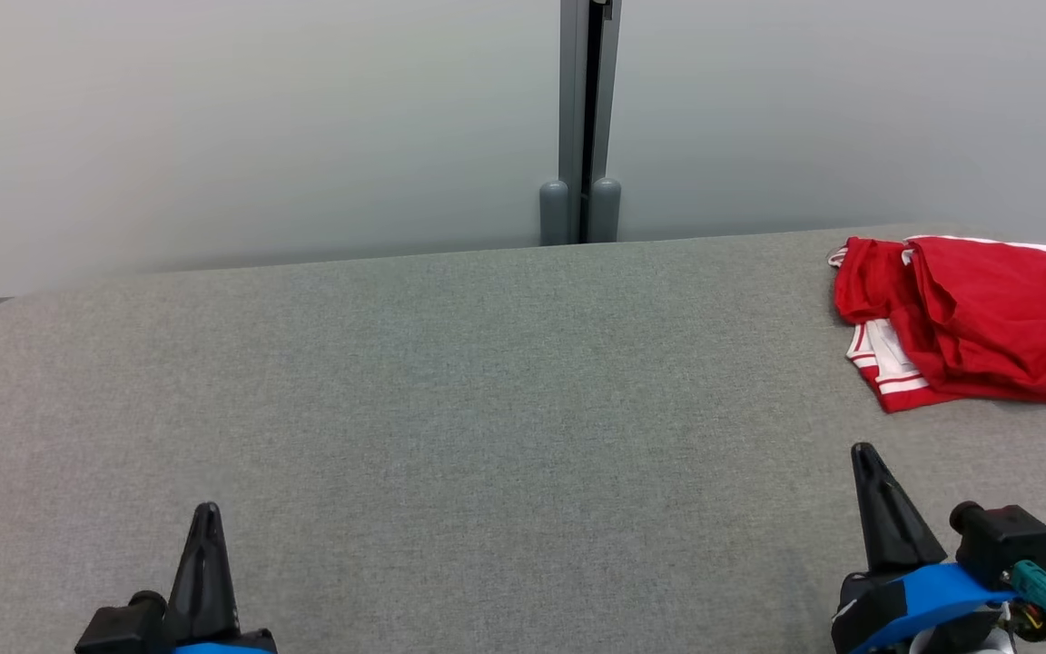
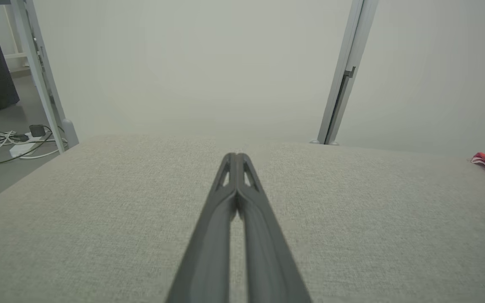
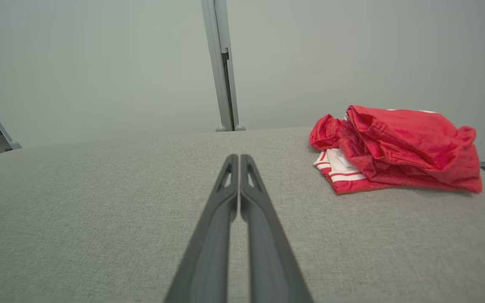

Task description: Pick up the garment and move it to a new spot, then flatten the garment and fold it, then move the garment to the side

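Lying ahead-right of the closed, empty right pincer [image 1: 864, 454], the garment [image 1: 986, 318] is untouched.

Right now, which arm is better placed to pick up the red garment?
The right. The garment lies crumpled at the far right of the table, just ahead of the right gripper. The left gripper sits at the near left, far from it. Both are shut and must open first.

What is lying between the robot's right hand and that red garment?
Nothing but bare grey tabletop lies between the right hand and the red garment; the right wrist and head views both show it.
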Tool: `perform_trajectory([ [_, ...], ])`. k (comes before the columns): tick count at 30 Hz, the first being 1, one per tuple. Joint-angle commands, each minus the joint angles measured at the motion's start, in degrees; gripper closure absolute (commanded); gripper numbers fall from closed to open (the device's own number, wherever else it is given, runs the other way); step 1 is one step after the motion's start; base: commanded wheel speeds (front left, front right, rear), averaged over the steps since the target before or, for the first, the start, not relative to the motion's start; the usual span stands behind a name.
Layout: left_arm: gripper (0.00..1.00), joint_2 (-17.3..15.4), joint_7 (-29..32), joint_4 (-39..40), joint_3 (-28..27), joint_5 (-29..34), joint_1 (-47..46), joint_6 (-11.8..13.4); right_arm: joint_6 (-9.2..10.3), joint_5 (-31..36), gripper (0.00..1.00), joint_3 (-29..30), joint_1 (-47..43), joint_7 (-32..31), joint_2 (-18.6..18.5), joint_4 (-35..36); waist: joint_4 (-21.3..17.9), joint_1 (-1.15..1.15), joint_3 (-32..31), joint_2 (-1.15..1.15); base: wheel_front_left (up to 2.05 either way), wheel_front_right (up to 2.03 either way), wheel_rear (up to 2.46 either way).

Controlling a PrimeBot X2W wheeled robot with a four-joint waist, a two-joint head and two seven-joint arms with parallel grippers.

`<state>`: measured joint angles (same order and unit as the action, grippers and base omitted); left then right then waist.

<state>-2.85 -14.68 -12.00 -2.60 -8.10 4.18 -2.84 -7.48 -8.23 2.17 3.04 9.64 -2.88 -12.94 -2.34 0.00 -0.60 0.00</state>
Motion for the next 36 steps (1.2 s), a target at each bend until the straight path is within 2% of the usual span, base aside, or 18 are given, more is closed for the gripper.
perform_trajectory([
  [1,1.0,0.0,0.5,-0.4,-0.3,-1.2,-0.4,-0.1,0.0,-1.3,1.0,0.3,0.2,-0.4,0.0,-0.3,0.0,0.0,0.0,0.0,0.0,0.0,0.0],
  [19,1.0,0.0,5.3,-0.6,-1.1,-20.8,-2.8,-1.2,0.0,-20.8,1.0,1.2,0.9,-4.1,0.0,-0.3,0.4,0.0,0.1,0.0,0.0,0.0,0.0],
  [36,1.0,0.0,8.9,-0.8,-1.7,-35.0,-4.7,-2.0,-0.01,-35.0,1.0,1.9,1.6,-6.7,0.0,-0.4,0.7,0.0,0.2,0.0,0.0,0.0,0.0],
])
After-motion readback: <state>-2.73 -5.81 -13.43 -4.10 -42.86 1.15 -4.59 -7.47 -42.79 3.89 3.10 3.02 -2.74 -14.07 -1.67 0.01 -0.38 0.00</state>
